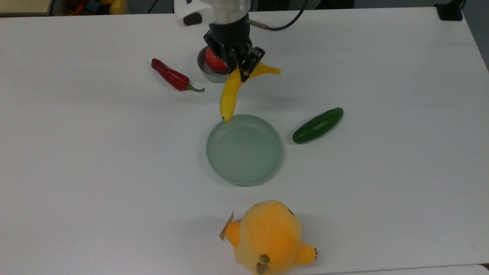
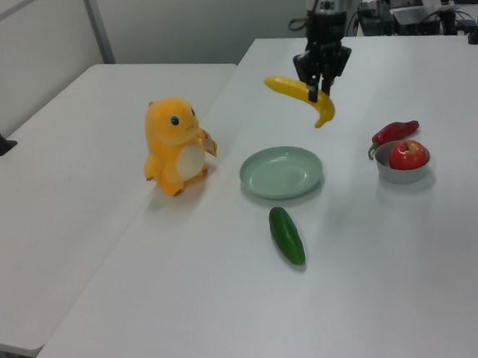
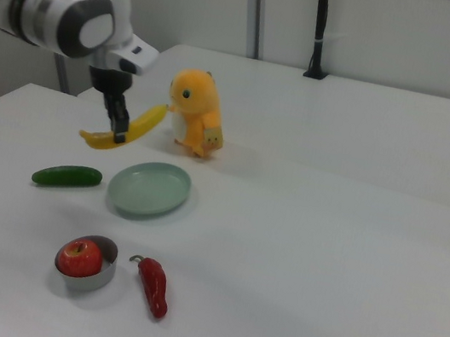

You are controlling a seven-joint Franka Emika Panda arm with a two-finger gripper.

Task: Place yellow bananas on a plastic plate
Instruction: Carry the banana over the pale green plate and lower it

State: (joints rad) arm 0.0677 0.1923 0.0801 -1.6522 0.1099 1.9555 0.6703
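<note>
My gripper (image 1: 241, 73) (image 2: 316, 90) (image 3: 119, 134) is shut on the yellow banana (image 1: 231, 92) (image 2: 291, 88) (image 3: 131, 128) and holds it well above the table. In the top view the banana's dark tip lies over the far rim of the pale green plastic plate (image 1: 244, 149). The left view has the banana hanging high above and behind the plate (image 2: 281, 173). In the right view it hangs above the plate's (image 3: 150, 188) left side. The plate holds nothing.
A dark green cucumber (image 1: 318, 125) (image 2: 287, 235) (image 3: 66, 176) lies beside the plate. A red apple in a small grey bowl (image 1: 214, 74) (image 2: 403, 164) (image 3: 86, 262) and a red pepper (image 1: 172, 76) (image 3: 153, 285) lie behind it. An orange plush toy (image 1: 269, 236) (image 2: 176, 145) stands at the front edge.
</note>
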